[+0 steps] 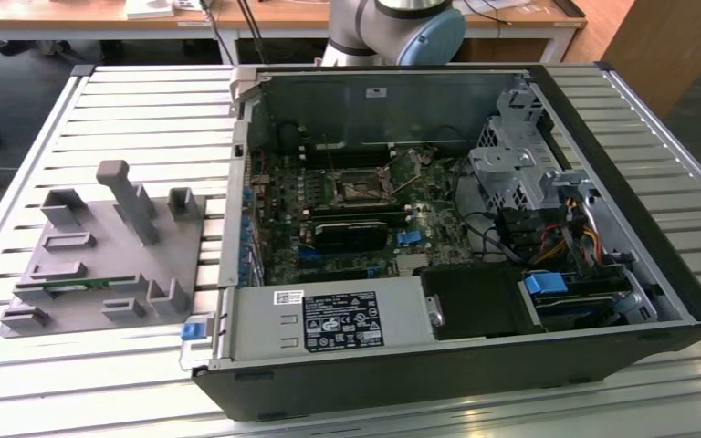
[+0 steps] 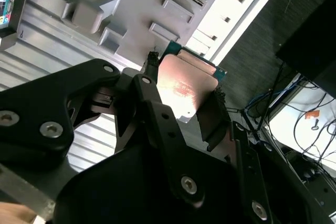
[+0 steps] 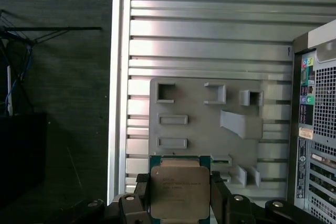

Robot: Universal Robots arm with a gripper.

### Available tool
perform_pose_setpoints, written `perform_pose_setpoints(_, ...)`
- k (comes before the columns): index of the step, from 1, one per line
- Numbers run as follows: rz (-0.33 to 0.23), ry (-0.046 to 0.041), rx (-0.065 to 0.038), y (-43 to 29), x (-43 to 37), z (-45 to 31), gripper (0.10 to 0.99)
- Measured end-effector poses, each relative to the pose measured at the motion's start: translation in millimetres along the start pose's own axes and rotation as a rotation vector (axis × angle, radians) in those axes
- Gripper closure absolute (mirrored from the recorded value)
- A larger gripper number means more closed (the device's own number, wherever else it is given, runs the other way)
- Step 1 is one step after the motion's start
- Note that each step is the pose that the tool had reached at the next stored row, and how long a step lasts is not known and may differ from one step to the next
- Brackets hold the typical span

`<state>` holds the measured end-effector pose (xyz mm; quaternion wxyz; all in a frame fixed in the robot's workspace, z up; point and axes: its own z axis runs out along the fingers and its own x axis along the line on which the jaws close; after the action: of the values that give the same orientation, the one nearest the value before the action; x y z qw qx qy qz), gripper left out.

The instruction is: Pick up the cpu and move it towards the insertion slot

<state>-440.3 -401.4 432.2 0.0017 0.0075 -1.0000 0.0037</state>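
Observation:
The cpu [image 3: 176, 192] [image 2: 181, 85] is a flat square chip with a silvery top and a green edge. It sits between the two black fingers of my gripper [image 3: 177, 195] [image 2: 184, 95], which is shut on its opposite sides. In both wrist views the chip hangs well above the grey fixture plate [image 3: 210, 124] [image 2: 136, 3]. The insertion slot [image 1: 360, 187] is a dark square socket with a metal frame on the green board inside the open computer case [image 1: 643, 210]. In the exterior view the arm's base [image 1: 400, 27] stands behind the case.
The grey fixture plate [image 1: 95, 255], with raised posts and pockets, lies on the slatted metal table [image 1: 143, 100] at the exterior view's left of the case. A power supply [image 1: 326, 321], drive cage [image 1: 515, 173] and cables [image 1: 558, 237] crowd the case. The table edge [image 3: 118, 77] borders dark floor.

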Motion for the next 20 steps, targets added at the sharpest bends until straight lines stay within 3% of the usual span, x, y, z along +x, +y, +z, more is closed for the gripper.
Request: perform_pose_setpoints(20, 0.000, 0.0003, 0.003, 0.0, -32.5, -0.1, 0.541)
